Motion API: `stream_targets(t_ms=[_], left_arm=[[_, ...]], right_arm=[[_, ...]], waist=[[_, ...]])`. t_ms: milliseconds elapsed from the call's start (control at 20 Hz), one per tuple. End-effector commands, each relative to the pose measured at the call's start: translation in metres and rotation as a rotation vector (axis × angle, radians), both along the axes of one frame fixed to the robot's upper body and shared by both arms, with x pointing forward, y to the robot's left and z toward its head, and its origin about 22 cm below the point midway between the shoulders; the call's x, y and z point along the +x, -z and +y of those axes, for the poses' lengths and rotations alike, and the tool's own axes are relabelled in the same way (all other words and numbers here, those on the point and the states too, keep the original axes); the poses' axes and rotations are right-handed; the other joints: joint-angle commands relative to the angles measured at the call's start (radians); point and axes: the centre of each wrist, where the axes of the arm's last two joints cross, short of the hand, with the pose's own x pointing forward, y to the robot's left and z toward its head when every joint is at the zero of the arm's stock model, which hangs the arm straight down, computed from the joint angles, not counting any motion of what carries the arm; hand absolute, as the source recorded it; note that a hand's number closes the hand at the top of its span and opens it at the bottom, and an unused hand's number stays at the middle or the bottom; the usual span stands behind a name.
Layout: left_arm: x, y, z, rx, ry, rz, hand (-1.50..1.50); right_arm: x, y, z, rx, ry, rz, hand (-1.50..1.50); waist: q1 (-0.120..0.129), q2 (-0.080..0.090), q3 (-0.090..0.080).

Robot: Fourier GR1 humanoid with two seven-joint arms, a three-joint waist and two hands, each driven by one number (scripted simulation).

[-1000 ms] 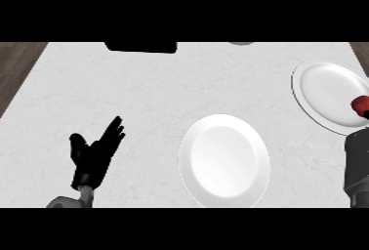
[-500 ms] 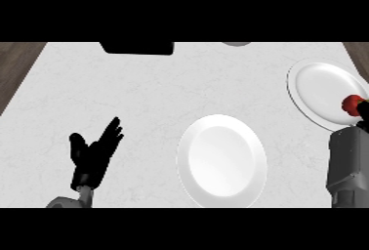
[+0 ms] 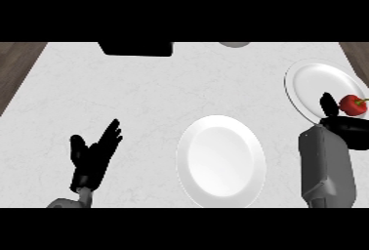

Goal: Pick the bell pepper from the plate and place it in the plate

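Our left hand (image 3: 92, 155) rests open at the lower left, fingers straight and pointing up. Our right hand (image 3: 344, 128) shows at the right edge above its grey forearm (image 3: 326, 168), one finger raised.

A pale grey bench (image 3: 144, 97) with faint marbled veining fills the head view, flanked at both upper corners by strips of dark brown wood-grain floor (image 3: 18, 58). Two plain white plates sit on it: the centre plate (image 3: 220, 161), glossy with a slightly shaded rim, and the far-right plate (image 3: 314, 83), carrying a bright red bell pepper (image 3: 352, 104) with a small green stem. The left hand (image 3: 92, 155) is matt black above a grey forearm. The right hand (image 3: 346, 129) is black too, its forearm (image 3: 326, 168) a mid grey. A black object (image 3: 135, 48) and a small grey object (image 3: 234, 44) sit at the bench's far edge.
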Motion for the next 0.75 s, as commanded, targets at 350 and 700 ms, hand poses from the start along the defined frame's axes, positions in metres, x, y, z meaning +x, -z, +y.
stream_targets(t_ms=[350, 700], left_arm=[[0.017, -0.017, 0.000, -0.006, 0.019, -0.012, 0.00], [0.016, -0.008, -0.005, 0.003, 0.015, -0.004, 0.00]], right_arm=[[0.003, 0.028, 0.036, 0.071, -0.097, 0.030, -1.50], [0.012, 0.026, 0.043, 0.107, -0.093, 0.040, -1.50]], waist=[[0.006, -0.002, -0.001], [0.018, 0.002, -0.002]])
